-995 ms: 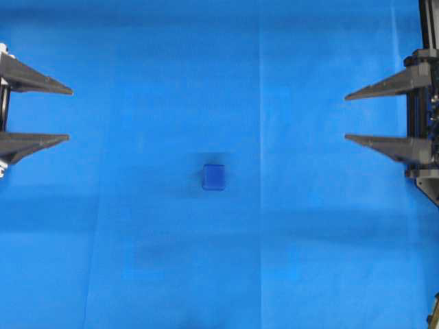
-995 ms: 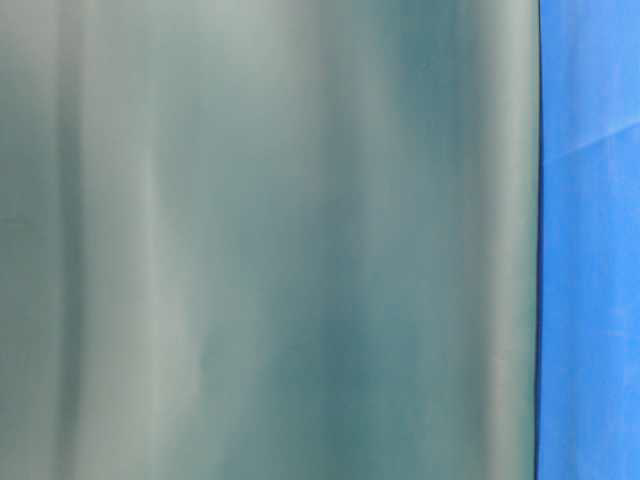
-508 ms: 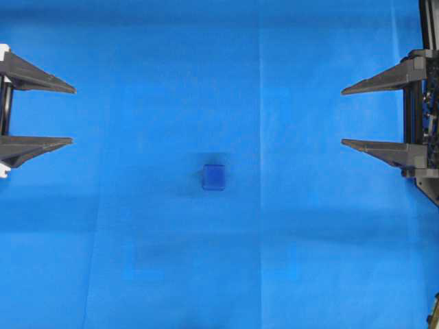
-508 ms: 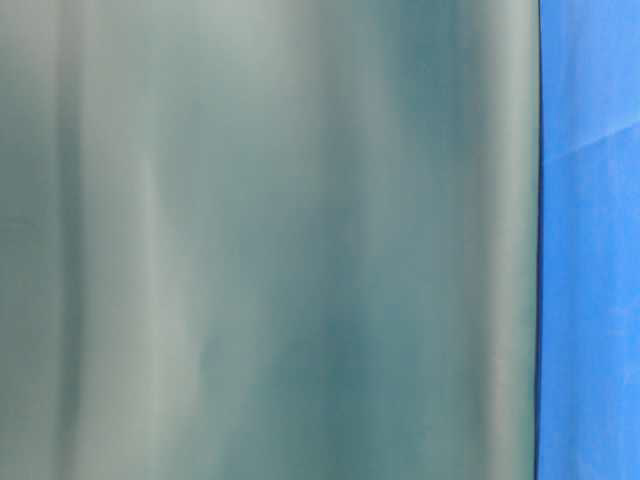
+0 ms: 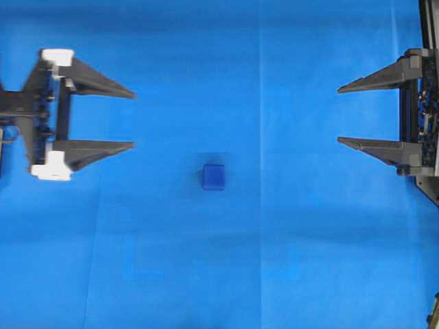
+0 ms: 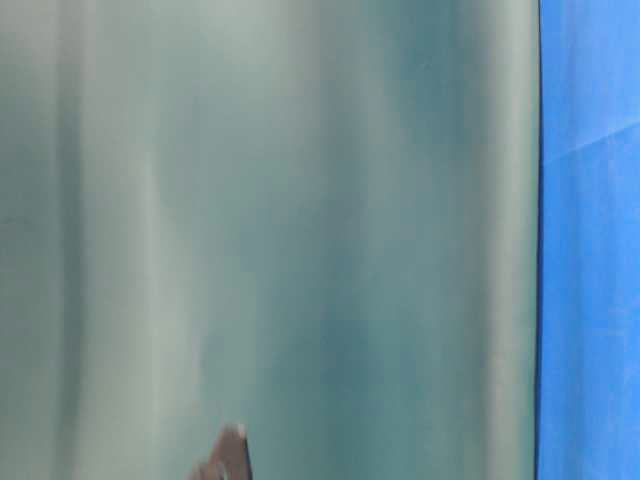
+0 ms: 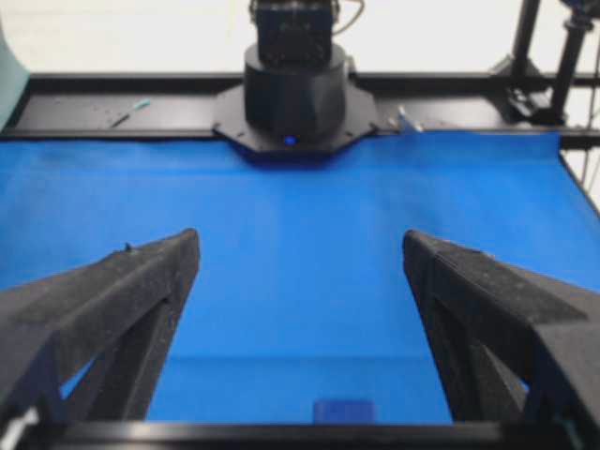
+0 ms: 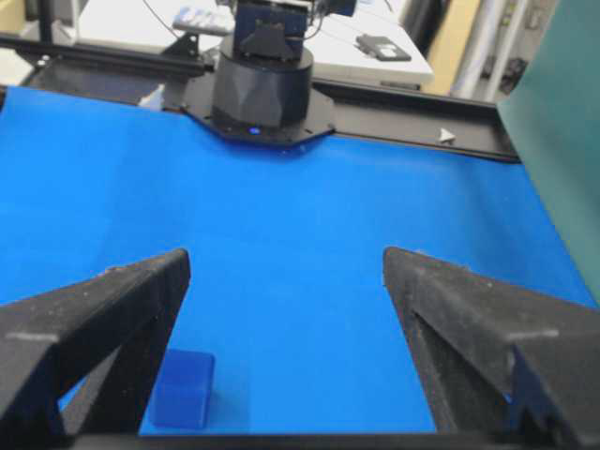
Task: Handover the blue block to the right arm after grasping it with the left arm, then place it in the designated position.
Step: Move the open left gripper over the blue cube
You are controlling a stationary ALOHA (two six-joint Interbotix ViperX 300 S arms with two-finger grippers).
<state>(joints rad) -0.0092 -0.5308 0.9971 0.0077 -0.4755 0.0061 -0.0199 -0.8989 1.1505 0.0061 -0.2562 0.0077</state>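
- The blue block (image 5: pixel 213 177) is sitting flat on the blue cloth (image 5: pixel 274 260) near the middle of the overhead view — nothing is touching it.
- The left gripper (image 5: pixel 133 118) is reaching in from the left edge with its two pointed fingers spread wide and nothing between them; white blocks (image 5: pixel 57 56) are showing at the finger bases.
- Its fingertips are pointing toward the right side of the scene, and the block is lying well apart from them, to the right and a little nearer than the lower finger.
- The right gripper (image 5: pixel 339 115) is hanging at the right edge, also spread wide and holding nothing, its tips pointing left.
- The block is lying between the two grippers, closer to the left one.
- In the left wrist view the left gripper (image 7: pixel 300 239) is framing open cloth, and only the top of the block (image 7: pixel 343 411) is peeking in at the bottom edge, between the fingers.
- In the right wrist view the block (image 8: pixel 184 388) is showing low in the frame, just beside the inner edge of the finger on the left of that view.
- The table-level view is mostly filled by a blurred grey-green surface (image 6: pixel 270 230) — a strip of blue cloth is showing at its right, and a small dark shape (image 6: pixel 226 460) too blurred to name is showing at the bottom edge.
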